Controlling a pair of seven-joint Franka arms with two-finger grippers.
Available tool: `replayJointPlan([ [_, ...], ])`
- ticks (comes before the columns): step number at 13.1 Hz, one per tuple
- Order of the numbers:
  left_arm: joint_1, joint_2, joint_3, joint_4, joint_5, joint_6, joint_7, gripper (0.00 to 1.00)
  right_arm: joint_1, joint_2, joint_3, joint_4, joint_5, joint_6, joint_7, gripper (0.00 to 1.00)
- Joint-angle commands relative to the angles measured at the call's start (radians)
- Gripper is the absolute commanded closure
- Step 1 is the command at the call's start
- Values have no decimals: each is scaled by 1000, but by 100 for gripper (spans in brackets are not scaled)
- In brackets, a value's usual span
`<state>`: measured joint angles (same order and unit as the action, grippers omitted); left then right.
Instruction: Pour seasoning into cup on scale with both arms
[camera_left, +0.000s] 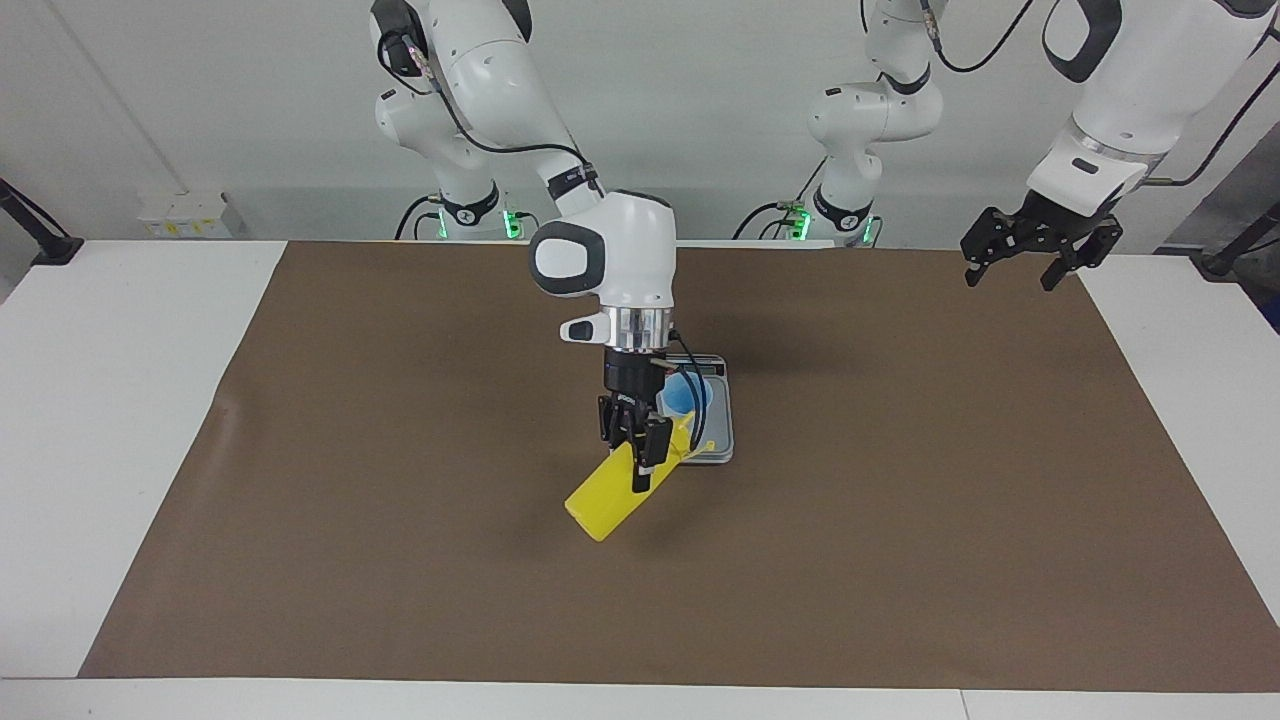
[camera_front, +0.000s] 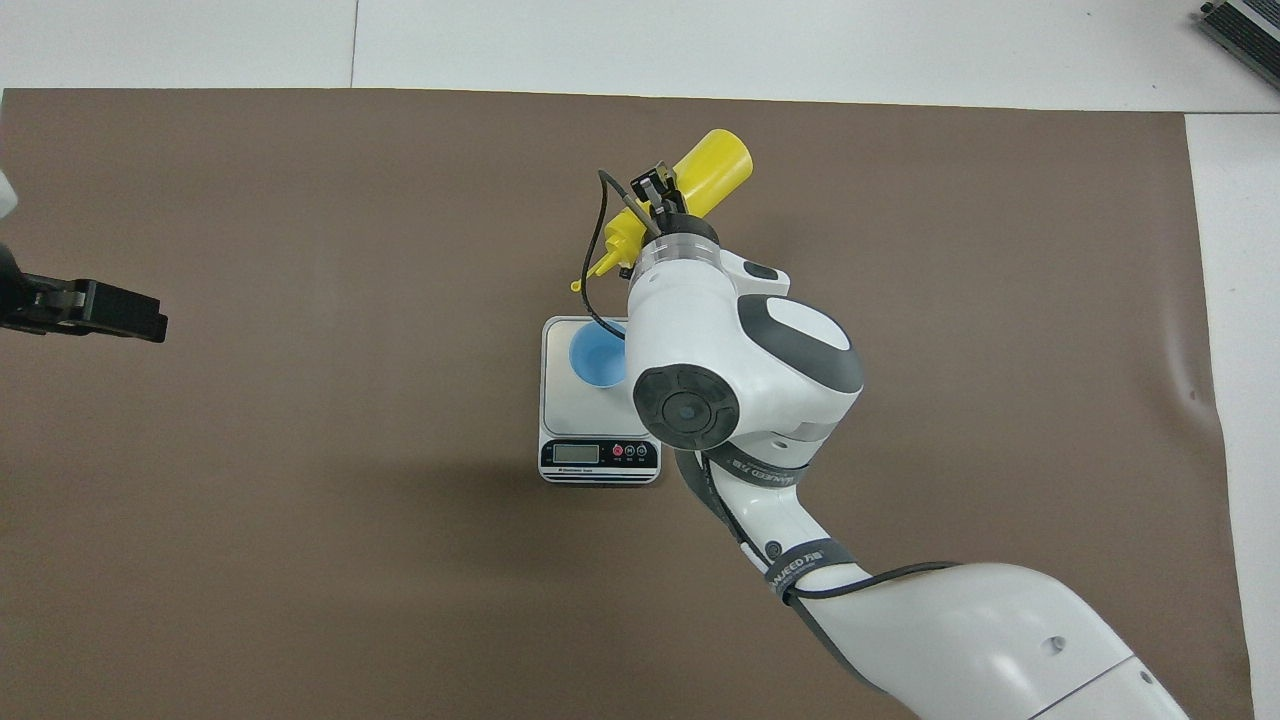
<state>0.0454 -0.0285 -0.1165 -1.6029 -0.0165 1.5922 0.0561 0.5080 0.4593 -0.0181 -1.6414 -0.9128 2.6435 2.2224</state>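
Carrying tilted seasoning bottle (camera_left: 612, 490), pinched in right gripper (camera_left: 634, 450), toward cup (camera_left: 688, 395) on scale (camera_left: 716, 440); next needing nozzle over cup; left gripper (camera_left: 1040, 250) waiting, fingers spread.

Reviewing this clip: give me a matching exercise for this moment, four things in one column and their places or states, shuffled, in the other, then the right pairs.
Things:
1. seasoning bottle
2. cup
3. scale
4. left gripper

Places or states:
A. on the brown mat, display strip toward the robots
B. waits in the air at the left arm's end of the table
C. tilted, held by the right gripper
D. upright on the weighing plate

Pairs: 1-C, 2-D, 3-A, 4-B
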Motion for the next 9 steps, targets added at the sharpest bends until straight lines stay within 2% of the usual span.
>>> replayJointPlan([
  [1, 11, -22, -6, -31, -11, 25, 11, 0, 13, -45, -3, -58, -104, 23, 29, 100],
  [5, 11, -22, -6, -31, -11, 25, 11, 0, 41, -103, -3, -185, -288, 23, 37, 100],
  [9, 11, -22, -6, -31, -11, 26, 11, 0, 44, -113, -3, -198, -368, 23, 62, 100],
])
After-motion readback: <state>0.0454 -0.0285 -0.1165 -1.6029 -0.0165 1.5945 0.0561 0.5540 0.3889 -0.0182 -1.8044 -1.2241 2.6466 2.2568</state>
